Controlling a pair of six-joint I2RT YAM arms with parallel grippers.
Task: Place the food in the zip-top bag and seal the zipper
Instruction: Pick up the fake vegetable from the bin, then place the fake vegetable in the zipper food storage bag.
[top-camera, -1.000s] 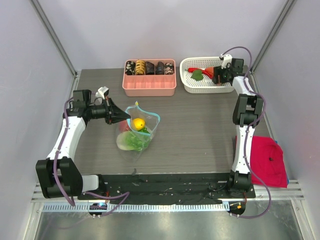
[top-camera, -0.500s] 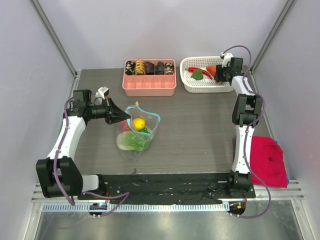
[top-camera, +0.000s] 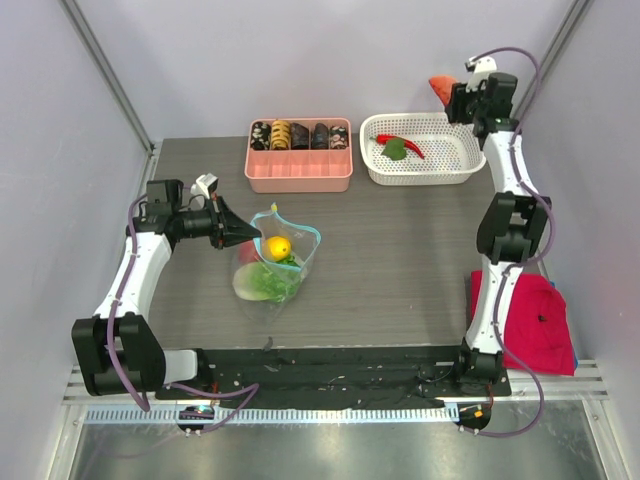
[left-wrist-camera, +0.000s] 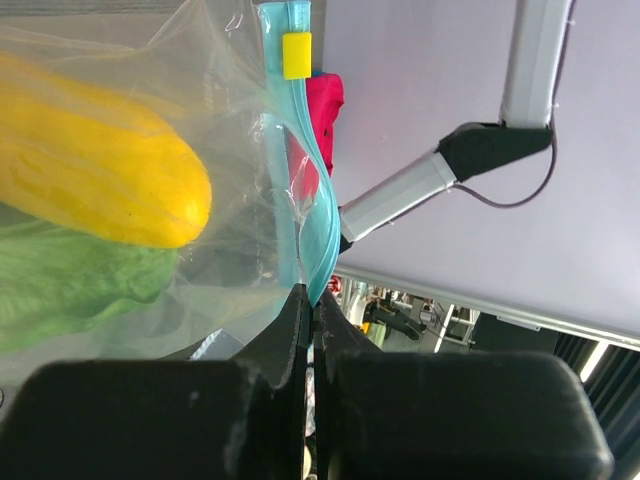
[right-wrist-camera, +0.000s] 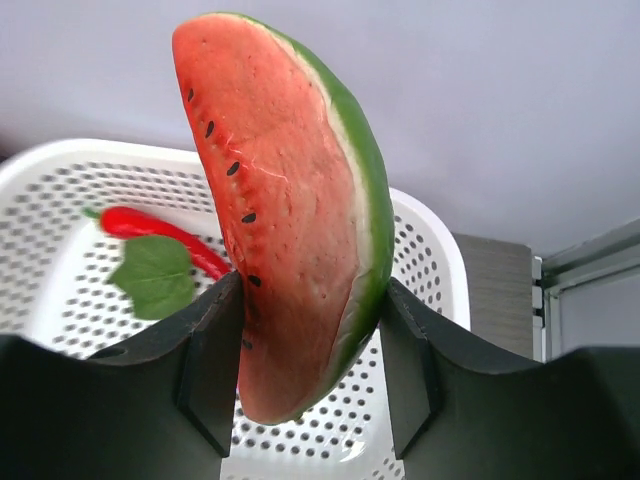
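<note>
Grey walls enclose the dark table (top-camera: 400, 270). A watermelon slice (right-wrist-camera: 290, 190) is clamped in the partly spread right end effector (right-wrist-camera: 312, 340), high over the white basket (top-camera: 420, 176); the smooth rind could be squeezed loose in transit. Mid-table, the zip-top bag (top-camera: 270, 278) is pinched at its zipper (left-wrist-camera: 280, 110) by the fully closed left end effector (left-wrist-camera: 312, 300); its narrow mouth could be missed.

The watermelon slice (right-wrist-camera: 290, 220) is showing red flesh dotted with black seeds and a green rind. The perforated basket (right-wrist-camera: 425, 250) is looking white, its chili (right-wrist-camera: 160, 232) red and its leaf (right-wrist-camera: 155, 278) green. The zip-top bag (left-wrist-camera: 230, 120) is showing clear, its zipper (left-wrist-camera: 283, 110) light blue with a yellow slider (left-wrist-camera: 297, 55), over a yellow piece (left-wrist-camera: 100, 170) and green lettuce (left-wrist-camera: 70, 290). The tray (top-camera: 299, 172) is reading pink; its rolls (top-camera: 300, 135) seem brown and black.
</note>
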